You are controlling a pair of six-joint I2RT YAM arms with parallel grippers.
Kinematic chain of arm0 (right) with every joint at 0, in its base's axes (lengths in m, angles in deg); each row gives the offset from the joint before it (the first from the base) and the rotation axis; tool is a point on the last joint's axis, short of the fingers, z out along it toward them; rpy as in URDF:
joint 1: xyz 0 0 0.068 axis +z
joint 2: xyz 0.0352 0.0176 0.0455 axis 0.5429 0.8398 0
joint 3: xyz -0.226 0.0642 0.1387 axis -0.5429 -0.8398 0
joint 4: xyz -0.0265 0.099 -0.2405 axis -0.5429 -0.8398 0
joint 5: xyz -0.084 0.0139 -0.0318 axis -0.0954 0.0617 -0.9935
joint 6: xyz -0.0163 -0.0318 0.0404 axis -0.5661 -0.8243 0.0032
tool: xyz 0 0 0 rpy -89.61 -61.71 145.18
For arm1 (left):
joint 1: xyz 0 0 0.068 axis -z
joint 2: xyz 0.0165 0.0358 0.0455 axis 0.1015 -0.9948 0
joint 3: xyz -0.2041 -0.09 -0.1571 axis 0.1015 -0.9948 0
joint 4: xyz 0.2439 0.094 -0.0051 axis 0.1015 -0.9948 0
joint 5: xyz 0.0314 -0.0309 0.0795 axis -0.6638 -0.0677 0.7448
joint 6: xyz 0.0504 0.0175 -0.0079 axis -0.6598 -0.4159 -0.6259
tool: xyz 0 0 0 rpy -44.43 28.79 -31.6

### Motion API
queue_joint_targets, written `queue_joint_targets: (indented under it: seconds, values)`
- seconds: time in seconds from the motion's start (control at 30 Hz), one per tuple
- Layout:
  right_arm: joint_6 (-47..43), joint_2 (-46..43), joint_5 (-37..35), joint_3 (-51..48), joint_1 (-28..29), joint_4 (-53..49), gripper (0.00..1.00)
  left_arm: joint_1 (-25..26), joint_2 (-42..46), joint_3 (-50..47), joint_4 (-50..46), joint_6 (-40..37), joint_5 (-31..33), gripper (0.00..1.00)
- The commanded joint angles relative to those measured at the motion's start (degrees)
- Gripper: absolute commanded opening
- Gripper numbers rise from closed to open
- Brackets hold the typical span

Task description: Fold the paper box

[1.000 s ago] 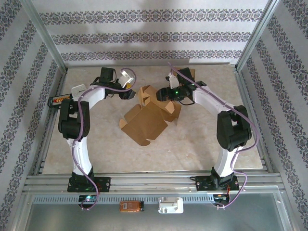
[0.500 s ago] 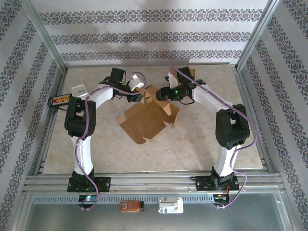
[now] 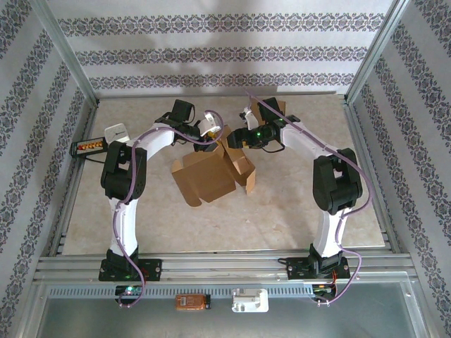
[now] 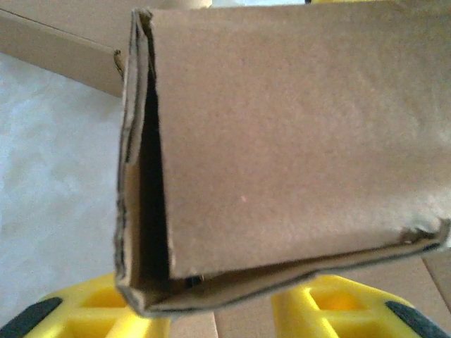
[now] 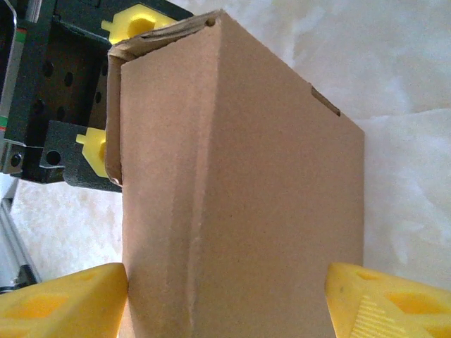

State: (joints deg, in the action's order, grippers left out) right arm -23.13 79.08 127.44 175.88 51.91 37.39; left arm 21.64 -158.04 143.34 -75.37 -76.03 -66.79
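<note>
A half-folded brown paper box (image 3: pixel 204 176) sits mid-tabletop (image 3: pixel 296 211) as two arms meet over its far corner. The left arm bends in from the left with its elbow raised, bringing the left pincer (image 3: pixel 214 132) to the box's far upper edge. The right arm reaches across from the right and sets the right pincer (image 3: pixel 235 139) on the adjoining raised panel. The right wrist camera shows the right pincer open at that panel, with its yellow pads not yet closed on it. Beyond it, the left pincer's fingers (image 5: pixel 91 146) straddle a doubled flap edge. The left wrist camera shows that flap's dark gap close up. The left pincer is not yet clenched on it.
</note>
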Motion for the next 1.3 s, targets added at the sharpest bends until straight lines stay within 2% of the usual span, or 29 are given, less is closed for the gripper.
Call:
queue_joint_targets:
  seconds: [0.0,0.13,0.27,0.4,0.57,0.6,0.67,0.7,0.77,0.93,1.03,1.17,1.27]
  values:
    - [-1.65,2.17,3.12,1.54,-0.59,-0.89,0.73,2.17,-1.65,0.76,0.89,-2.39,-2.78,0.33]
    - [-2.38,2.79,7.23,2.22,-0.45,-0.24,0.72,3.18,-2.35,0.85,2.92,-2.57,-2.41,0.23]
    - [-3.44,2.97,7.61,2.5,-0.48,-0.39,0.7,3.47,-2.56,0.11,7.26,0.87,-3.12,0.12]
    - [-3.42,2.8,6.67,2.42,-0.93,-0.41,0.71,3.67,-1.78,-2.08,12.16,5.13,-1.34,0.09]
    - [-3.82,2.43,7.07,2.51,-1.13,-0.71,0.7,3.88,-0.98,-4.14,16.59,7.39,2.85,0.16]
    - [-3.94,2.44,7.18,2.59,-1.12,-0.81,0.71,3.92,-1.15,-4.02,17.01,7.77,2.78,0.2]
    - [-3.98,2.42,7.19,2.57,-1.18,-0.82,0.71,4.02,-1.51,-3.85,18.62,9.25,2.3,0.39]
    - [-3.98,2.44,7.19,2.6,-1.16,-0.83,0.71,4.04,-1.83,-3.72,19.3,9.66,1.88,0.4]
    - [-4.02,2.43,7.27,2.6,-1.14,-0.9,0.7,4.26,-2.57,-3.04,19.85,10.08,1.4,0.35]
    - [-4.04,1.97,6.64,2.64,-1.13,-1.34,0.71,4.89,-3.21,-2.18,19.15,11.62,2.32,0.09]
    - [-2.08,0.61,4.36,2.34,-1.13,-0.93,0.74,5.57,-1.7,-2.92,17.17,14.44,7.34,0.04]
    - [5.74,-2.15,-2.34,1.61,-1.01,0.31,0.77,6.5,2.25,-6.96,17.31,21.92,20.31,0.0]
    - [11.06,-4.21,-2.8,-1.85,-0.68,4.2,0.77,8.12,4.97,-12.78,22.65,26.52,31.58,0.0]
